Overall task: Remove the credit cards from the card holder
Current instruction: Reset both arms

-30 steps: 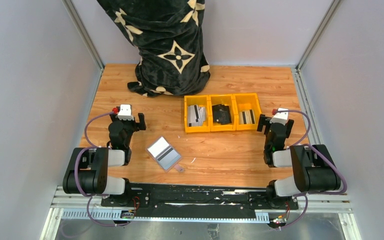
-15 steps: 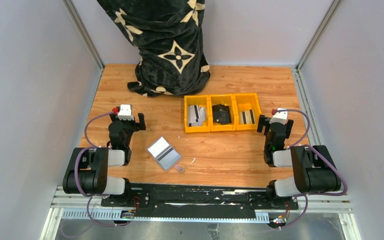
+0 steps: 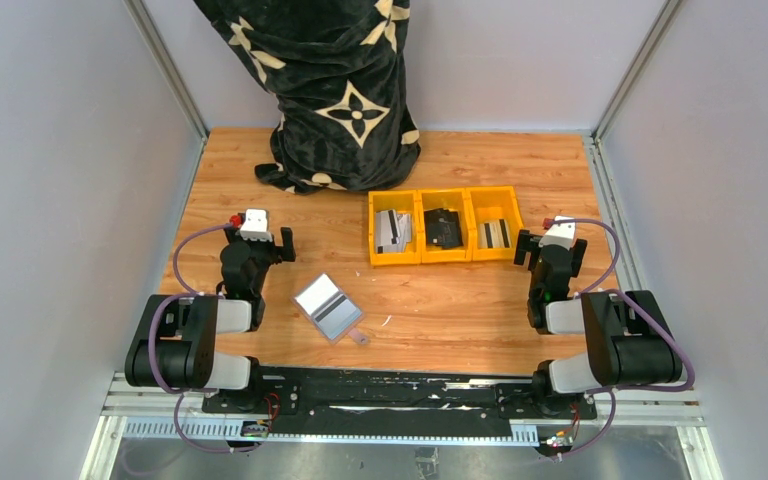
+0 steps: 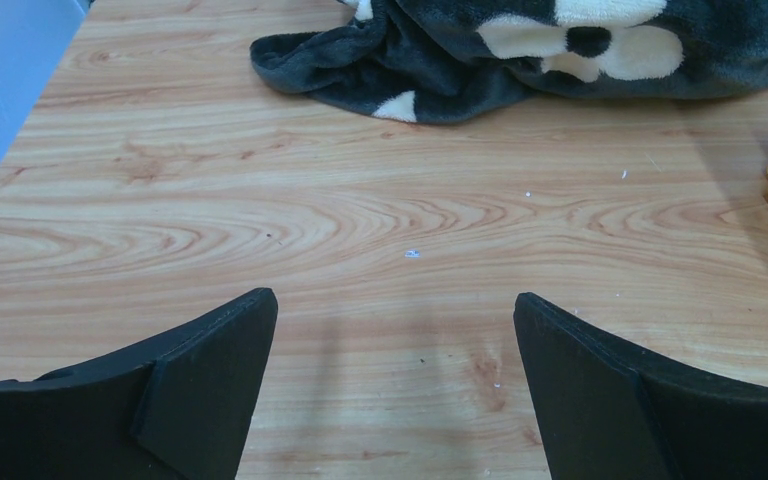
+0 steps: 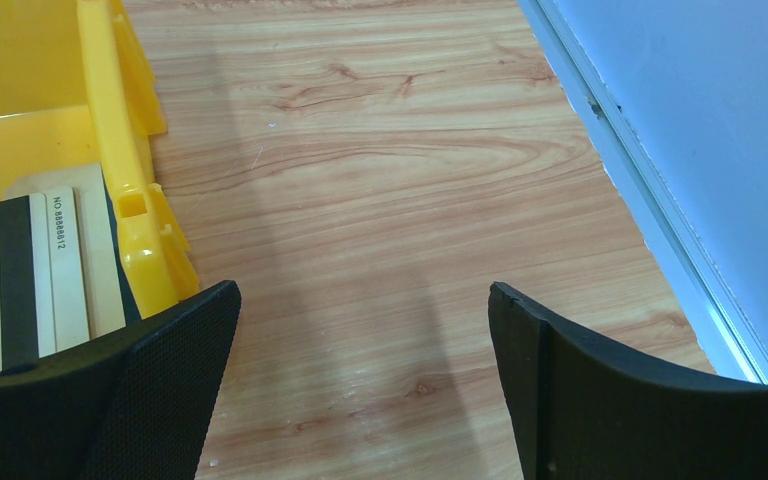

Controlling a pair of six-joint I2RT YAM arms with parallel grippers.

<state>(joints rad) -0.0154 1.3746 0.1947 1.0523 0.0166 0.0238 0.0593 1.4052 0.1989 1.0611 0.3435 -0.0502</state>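
Note:
The card holder [image 3: 328, 306] lies open on the table between the arms, greyish inner faces up, with a dark fold line across it. A small pinkish tab [image 3: 358, 337] lies at its near right corner. Credit cards lie in the yellow bin's left compartment [image 3: 393, 231] and right compartment [image 3: 493, 234]; a tan card with a black stripe [image 5: 40, 270] shows in the right wrist view. My left gripper [image 3: 256, 238] [image 4: 395, 330] is open and empty, left of the holder. My right gripper [image 3: 554, 245] [image 5: 360, 320] is open and empty, just right of the bin.
The yellow three-compartment bin [image 3: 464, 194] [image 5: 125, 150] stands at centre right; a black wallet-like item [image 3: 444, 229] is in its middle compartment. A dark patterned blanket [image 3: 335, 90] [image 4: 520, 50] hangs at the back. A metal rail [image 5: 650, 200] edges the table's right side.
My left wrist has shifted slightly to the right. The right arm and the card holder have not moved.

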